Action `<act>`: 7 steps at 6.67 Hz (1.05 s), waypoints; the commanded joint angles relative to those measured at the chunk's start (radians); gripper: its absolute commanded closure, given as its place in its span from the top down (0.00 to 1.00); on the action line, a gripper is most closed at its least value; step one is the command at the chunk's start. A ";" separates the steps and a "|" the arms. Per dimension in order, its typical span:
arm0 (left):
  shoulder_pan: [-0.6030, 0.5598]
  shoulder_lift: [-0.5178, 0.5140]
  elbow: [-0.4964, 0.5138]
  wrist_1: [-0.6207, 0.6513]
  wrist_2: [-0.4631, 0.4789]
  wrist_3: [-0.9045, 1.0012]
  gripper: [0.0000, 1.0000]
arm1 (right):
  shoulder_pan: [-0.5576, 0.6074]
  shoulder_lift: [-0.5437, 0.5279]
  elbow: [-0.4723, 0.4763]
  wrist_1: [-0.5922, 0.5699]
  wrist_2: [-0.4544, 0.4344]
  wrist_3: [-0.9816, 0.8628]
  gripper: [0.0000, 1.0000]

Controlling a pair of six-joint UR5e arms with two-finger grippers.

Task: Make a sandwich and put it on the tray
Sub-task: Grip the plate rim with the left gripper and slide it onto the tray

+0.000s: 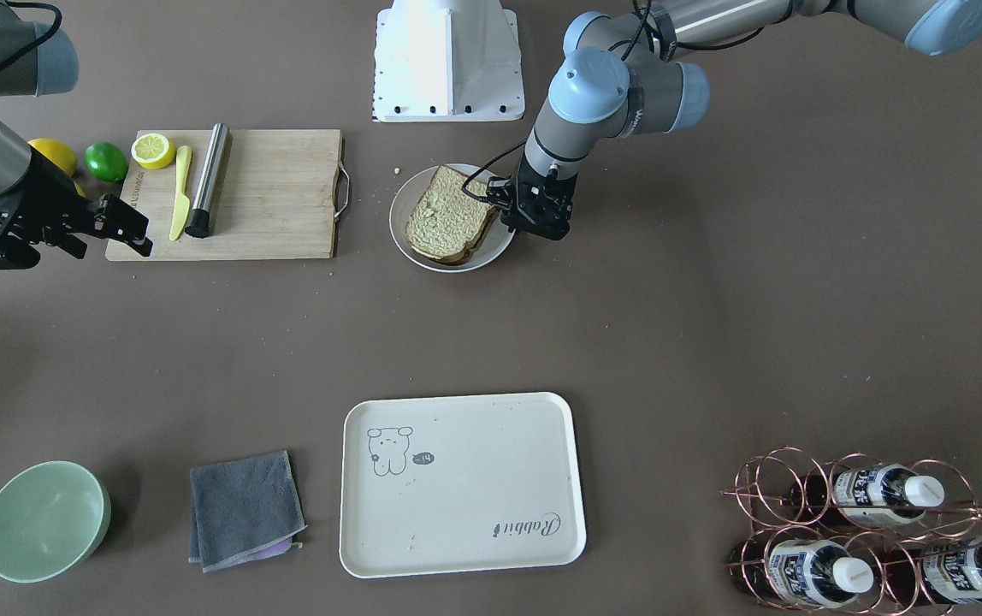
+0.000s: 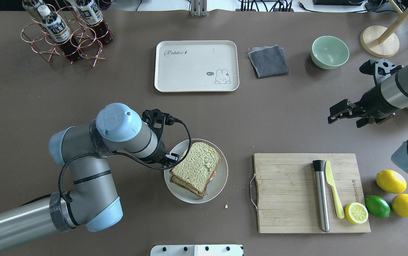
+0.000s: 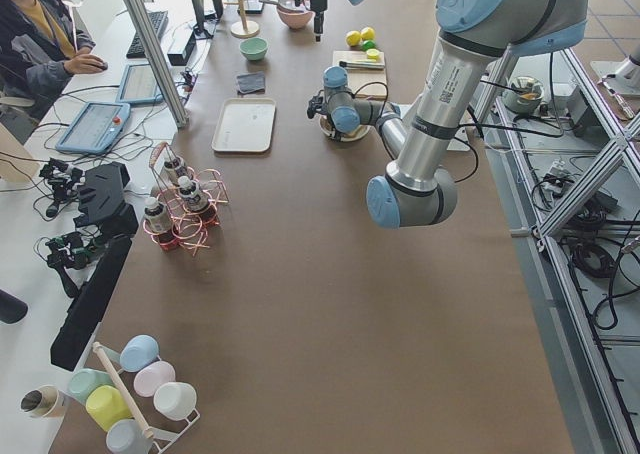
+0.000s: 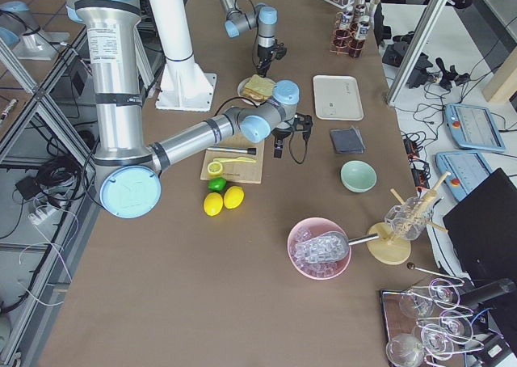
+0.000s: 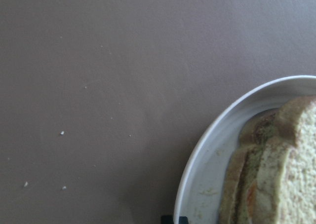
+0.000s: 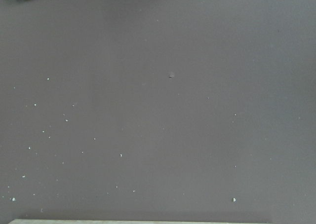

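- The sandwich (image 2: 197, 169) lies on a round white plate (image 2: 219, 182) near the middle of the desk (image 2: 118, 71); its top slice sits slightly askew over the lower one.
- The left end effector (image 2: 171, 158) points down at the plate's rim, just beside the sandwich's edge. I cannot tell how far its jaws are apart, or whether they touch the bread.
- The left wrist view shows the plate's rim and the stacked crusts at its lower right.
- The tray (image 2: 189, 71) lies flat on the far side of the desk, well apart from the plate.
- The right end effector (image 2: 335, 113) hangs above the desk near the wooden cutting board (image 2: 289, 192), jaws parted and holding nothing.
- The right wrist view shows mostly crumb-speckled desk.
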State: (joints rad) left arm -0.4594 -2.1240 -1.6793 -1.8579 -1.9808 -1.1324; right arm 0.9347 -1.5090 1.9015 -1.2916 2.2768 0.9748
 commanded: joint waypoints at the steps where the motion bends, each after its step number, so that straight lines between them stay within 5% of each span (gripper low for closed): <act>1: -0.007 -0.002 -0.022 -0.003 0.000 -0.183 0.00 | -0.001 0.001 0.001 0.000 0.001 0.004 1.00; 4: -0.109 -0.026 -0.007 -0.055 0.000 -0.335 0.00 | -0.001 0.001 0.002 0.000 0.001 0.004 1.00; 5: -0.160 -0.081 0.065 -0.061 -0.003 -0.339 0.00 | -0.001 0.001 0.002 0.000 0.001 0.004 1.00; 7: -0.272 -0.179 0.372 -0.336 -0.102 -0.354 0.00 | 0.001 0.001 0.002 0.000 0.000 0.004 1.00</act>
State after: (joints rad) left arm -0.6656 -2.2478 -1.4742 -2.0513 -2.0212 -1.4810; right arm 0.9345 -1.5079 1.9036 -1.2916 2.2769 0.9787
